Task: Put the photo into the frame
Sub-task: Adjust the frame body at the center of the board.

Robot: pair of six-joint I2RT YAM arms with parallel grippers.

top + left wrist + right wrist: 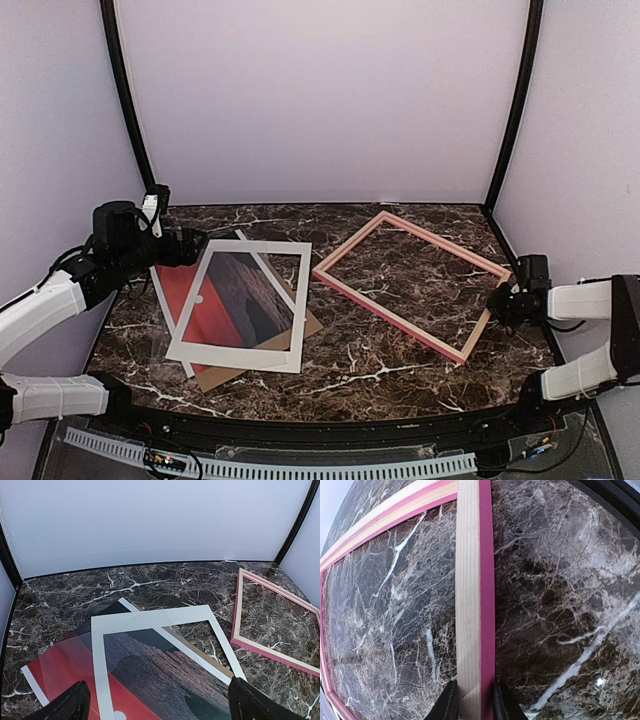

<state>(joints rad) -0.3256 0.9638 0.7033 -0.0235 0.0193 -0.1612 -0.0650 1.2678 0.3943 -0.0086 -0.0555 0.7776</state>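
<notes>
The photo [215, 315], a red-orange sunset with dark land, lies at the left of the marble table under a white window mat [235, 355]. In the left wrist view the photo [140, 707] shows through the mat's window. My left gripper [185, 245] hovers above the stack's far-left corner, open, and its two dark fingertips stand wide apart [157, 707] with nothing between them. The frame [375, 305], pink outside and light wood inside, lies flat at the right, empty. My right gripper [497, 300] is opening around the frame's right rail [470, 605], a finger on each side [475, 700].
A brown backing board [215, 378] sticks out beneath the mat and photo. A clear sheet [75, 650] lies over the photo's left part. In the left wrist view the frame [270, 654] sits to the right of the stack. Black corner posts and pale walls close in the table.
</notes>
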